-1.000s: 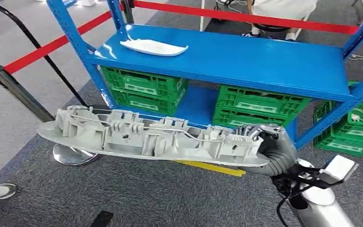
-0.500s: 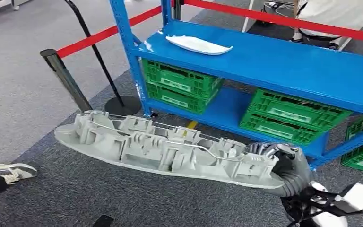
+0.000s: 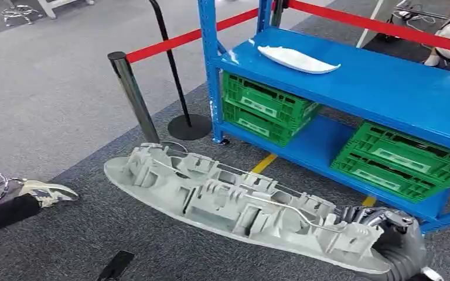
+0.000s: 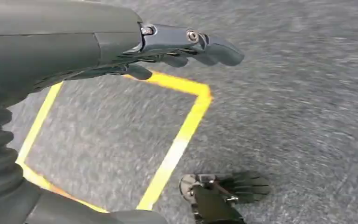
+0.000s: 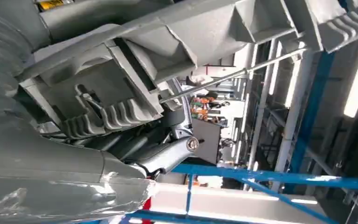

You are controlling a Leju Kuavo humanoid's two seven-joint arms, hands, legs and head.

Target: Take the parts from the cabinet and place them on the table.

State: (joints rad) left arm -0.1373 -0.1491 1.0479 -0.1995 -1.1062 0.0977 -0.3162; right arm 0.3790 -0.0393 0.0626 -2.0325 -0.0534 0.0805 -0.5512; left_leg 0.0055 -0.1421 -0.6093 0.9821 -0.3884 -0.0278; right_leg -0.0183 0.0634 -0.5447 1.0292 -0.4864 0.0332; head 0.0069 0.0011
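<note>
Gripping one end of a long grey moulded part [image 3: 240,205], right hand [image 3: 395,237] closed around it low in the head view, fingers [image 5: 168,156] curled under the ribbed underside in the right wrist view. Held clear of the carpet in front of the blue cabinet [image 3: 387,88], the part reaching away from the hand toward the chrome barrier post [image 3: 132,93] standing just off the cabinet's corner upright, ribbed side up, a thin metal rod running along its length. Lying on the cabinet's top shelf, well apart from the held part: a second, white part [image 3: 297,59]. Stacked on the cabinet's lower shelf: green crates [image 3: 266,105]. Hanging over grey carpet and a yellow floor marking [image 4: 182,135], away from the cabinet: left hand [image 4: 177,46], holding nothing, fingers stretched out loosely. Farther from the cabinet than the post, at the edge of the head view: a person's shoe [image 3: 50,190] and dark trouser leg.
</note>
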